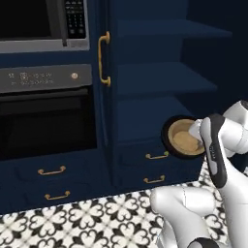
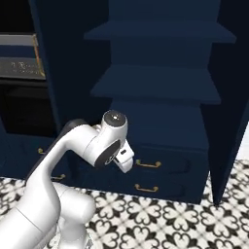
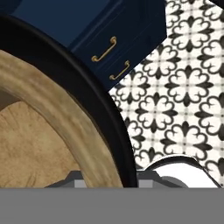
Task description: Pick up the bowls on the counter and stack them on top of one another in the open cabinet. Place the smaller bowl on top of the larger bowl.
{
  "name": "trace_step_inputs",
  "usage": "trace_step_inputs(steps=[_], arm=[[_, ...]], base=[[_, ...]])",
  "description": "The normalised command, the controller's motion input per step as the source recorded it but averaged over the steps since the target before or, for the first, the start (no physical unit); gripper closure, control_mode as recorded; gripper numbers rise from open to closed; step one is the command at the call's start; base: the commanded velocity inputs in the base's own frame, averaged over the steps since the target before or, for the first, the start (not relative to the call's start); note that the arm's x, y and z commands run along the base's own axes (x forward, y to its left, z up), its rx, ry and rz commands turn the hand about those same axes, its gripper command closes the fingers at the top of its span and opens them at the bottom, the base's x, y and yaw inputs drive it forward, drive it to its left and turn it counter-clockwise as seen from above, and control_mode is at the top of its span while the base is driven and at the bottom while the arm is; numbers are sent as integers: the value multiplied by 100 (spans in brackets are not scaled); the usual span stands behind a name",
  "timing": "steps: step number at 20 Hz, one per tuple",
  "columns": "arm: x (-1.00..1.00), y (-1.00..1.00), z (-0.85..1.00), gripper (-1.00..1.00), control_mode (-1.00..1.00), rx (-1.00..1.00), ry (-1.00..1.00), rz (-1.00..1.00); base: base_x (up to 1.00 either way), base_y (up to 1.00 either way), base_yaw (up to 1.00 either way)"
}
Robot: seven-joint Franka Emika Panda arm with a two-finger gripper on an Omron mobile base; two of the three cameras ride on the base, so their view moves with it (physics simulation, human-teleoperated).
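At three o'clock in the left base view, the smaller bowl [image 1: 185, 139], tan wood with a paler inside, sits nested within the larger bowl [image 1: 167, 137], whose glossy black rim rings it; the pair is about level with both mouths facing up, held up in front of the open cabinet [image 1: 150, 77] at the level of its lowest shelf and just above the upper drawer handle [image 1: 157, 156]. White arm links cover the bowls' right side, so the pincer itself is hidden there but it is pinching the bowls. From the hand view, the wooden rim [image 3: 57, 109] curves from nine o'clock down to six o'clock, the black rim [image 3: 103, 103] lying just outside it, touching along the arc. Beyond the rims, toward twelve o'clock, stand two navy drawers with brass handles [image 3: 104, 49]; toward three o'clock spreads the black-and-white patterned floor [image 3: 183, 87]. In the right base view the arm's elbow joint [image 2: 113, 141] stands at seven o'clock before the cabinet's wide shelves [image 2: 155, 82]. An oven [image 1: 46, 116] with a microwave [image 1: 43, 24] above occupies nine to eleven o'clock of the left base view
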Motion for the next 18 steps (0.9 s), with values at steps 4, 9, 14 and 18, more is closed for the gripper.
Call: trace_step_inputs(steps=[4, 9, 14, 18], arm=[[0, 0, 0, 100, 100, 0, 0, 0], [0, 0, 0, 100, 100, 0, 0, 0], [0, 0, 0, 100, 100, 0, 0, 0], [0, 0, 0, 100, 100, 0, 0, 0]], base=[[100, -79, 21], [100, -55, 19], [100, -31, 17], [81, -16, 14]])
